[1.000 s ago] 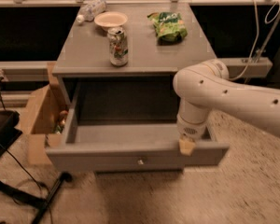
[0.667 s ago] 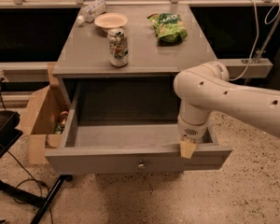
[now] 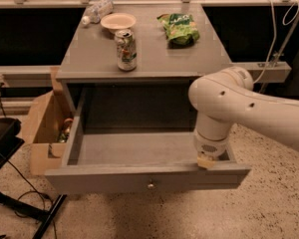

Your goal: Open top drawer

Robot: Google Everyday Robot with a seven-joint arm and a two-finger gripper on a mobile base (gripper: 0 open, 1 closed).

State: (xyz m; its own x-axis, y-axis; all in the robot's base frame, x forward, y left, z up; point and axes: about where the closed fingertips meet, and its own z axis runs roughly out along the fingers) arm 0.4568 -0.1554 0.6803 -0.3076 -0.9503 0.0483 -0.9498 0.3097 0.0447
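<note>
Wood painted grey forms the top drawer (image 3: 139, 178), a wide, deep box with a plain front panel and one small round metal knob (image 3: 150, 185) at the panel's centre. It stands open, well out from under the front edge of the tabletop (image 3: 159, 59), its bare grey floor and side walls in full view. Its long axis runs side to side, parallel with that front edge, and the knobbed front faces the camera.

The gripper (image 3: 206, 161) hangs below the thick white arm (image 3: 249, 108) and sits at the top rim of the drawer front, below the tabletop's front right corner. Whether it is spread or pinching the rim cannot be told.

On the grey tabletop a drink can (image 3: 126, 50) stands upright left of the middle. A pale bowl (image 3: 118, 21) lies behind it near the far edge, and what looks like a plastic bottle (image 3: 97, 10) lies on its side at the far left corner. A crumpled green bag (image 3: 178, 28) rests toward the far right corner.

An open cardboard box (image 3: 42, 118) stands on the speckled floor (image 3: 269, 203) beside the left edge. A white cable (image 3: 271, 29) hangs past the right edge.
</note>
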